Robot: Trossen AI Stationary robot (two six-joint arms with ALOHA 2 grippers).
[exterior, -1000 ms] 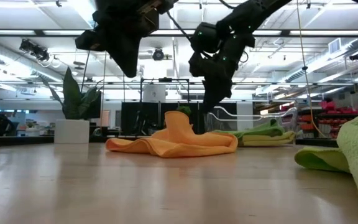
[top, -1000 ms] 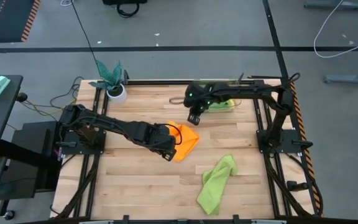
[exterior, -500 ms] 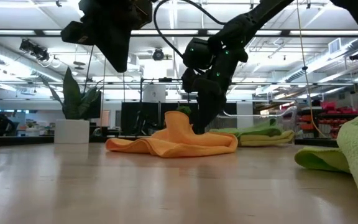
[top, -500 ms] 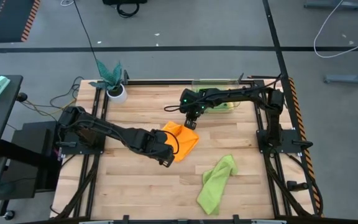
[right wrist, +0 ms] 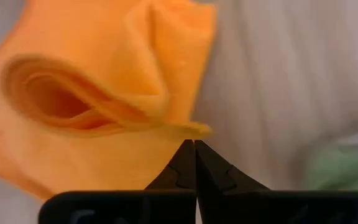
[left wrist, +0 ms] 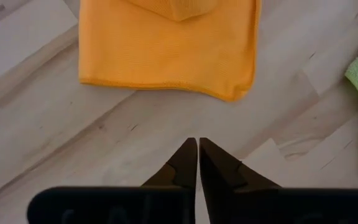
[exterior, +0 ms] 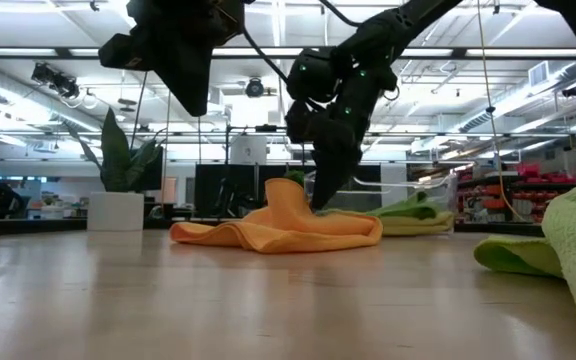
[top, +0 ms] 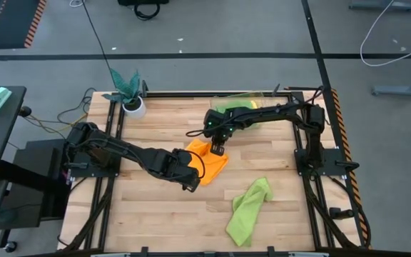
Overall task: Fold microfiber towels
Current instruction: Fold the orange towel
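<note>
**Orange towel bunched at mid-table between two closed grippers**

Pale wooden planking forms the table (top: 155, 193), framed by dark rails and seen from above on a grey floor. At the far left corner a teal leafy plant (top: 127, 86) in a white pot is set. Further right, the left gripper (top: 189, 180) is held above the bare wood just beside the near edge of the orange towel (top: 209, 160); its fingers (left wrist: 188, 163) are seen pressed together, with nothing between them. The orange towel lies near the table's middle, partly doubled over, with one flat hemmed layer on the wood and a soft rolled hump raised on top. At its far edge the right gripper (top: 218, 148) is lowered, the fingertips closed tight at the cloth's raised fold; whether fabric is pinched cannot be told. Behind it, by the far rail, a folded lime green towel (top: 252, 114) is partly hidden by the right arm. Toward the near right, a second lime green towel (top: 247, 210) lies crumpled in a long, loose heap
</note>
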